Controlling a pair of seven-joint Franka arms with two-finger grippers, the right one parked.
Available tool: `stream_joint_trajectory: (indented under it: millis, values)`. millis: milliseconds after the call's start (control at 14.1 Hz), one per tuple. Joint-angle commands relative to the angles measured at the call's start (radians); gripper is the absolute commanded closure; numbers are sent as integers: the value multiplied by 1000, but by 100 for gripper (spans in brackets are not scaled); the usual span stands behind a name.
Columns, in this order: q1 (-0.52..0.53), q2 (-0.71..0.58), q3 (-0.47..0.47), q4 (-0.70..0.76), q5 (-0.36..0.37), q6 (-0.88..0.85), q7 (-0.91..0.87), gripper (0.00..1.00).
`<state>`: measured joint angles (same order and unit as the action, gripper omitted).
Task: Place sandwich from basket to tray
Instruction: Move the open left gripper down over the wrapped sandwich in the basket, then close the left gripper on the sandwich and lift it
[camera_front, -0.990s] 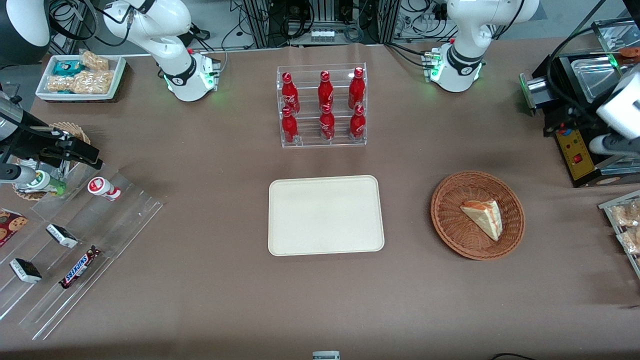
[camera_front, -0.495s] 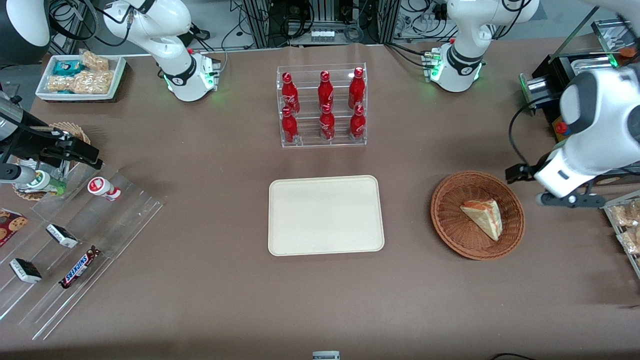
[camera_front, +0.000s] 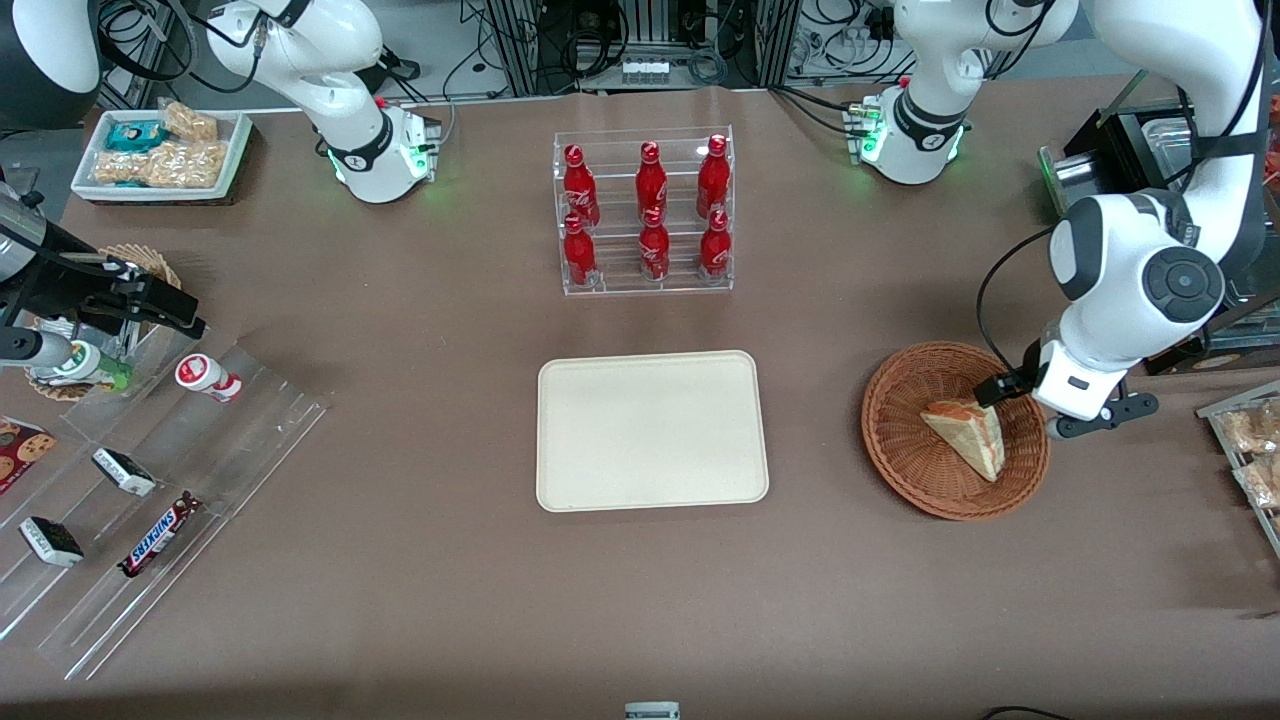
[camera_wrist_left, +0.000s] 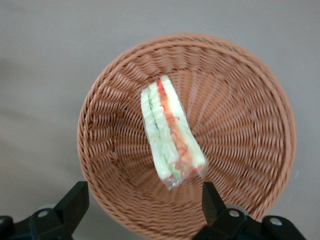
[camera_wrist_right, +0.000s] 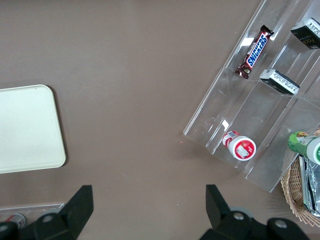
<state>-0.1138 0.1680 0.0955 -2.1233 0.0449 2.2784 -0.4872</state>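
Front view: surface (camera_front: 420, 600) is seen w/ the tray (camera_front: 652, 430) lying bare near its middle, nothing set on it yet. Basket (camera_front: 955, 430) is placed beside the tray, toward the working arm's end, well apart from it. Sandwich (camera_front: 968, 436) is seen lying inside the basket, wrapped in clear film per the left wrist view (camera_wrist_left: 170, 132), filling edge up. Hand (camera_front: 1030, 400) is held above the basket's rim, just beside the sandwich, not touching it; in the left wrist view its fingers (camera_wrist_left: 75, 202) are spread wide, released, w/ nothing between them, sandwich framed roughly between.

Progress is judged as early: approach is made, but no grasp. Left to do: descent, closing on the wedge, lift, carry over to tray, release.
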Motion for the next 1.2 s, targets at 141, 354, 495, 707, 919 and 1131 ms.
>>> stream_joint_trajectory:
  millis: [141,354,495,707,919,1131]
  values:
    - [-33,74,-2,-4,9,133,-530,0]
    - [-33,120,-2,-13,7,200,-599,0]
    - [-35,155,-2,-17,7,225,-597,4]
    - [-33,159,-2,-12,6,219,-608,84]
    - [-59,111,-3,5,6,143,-591,92]
    - [-128,114,-3,153,0,-23,-591,93]
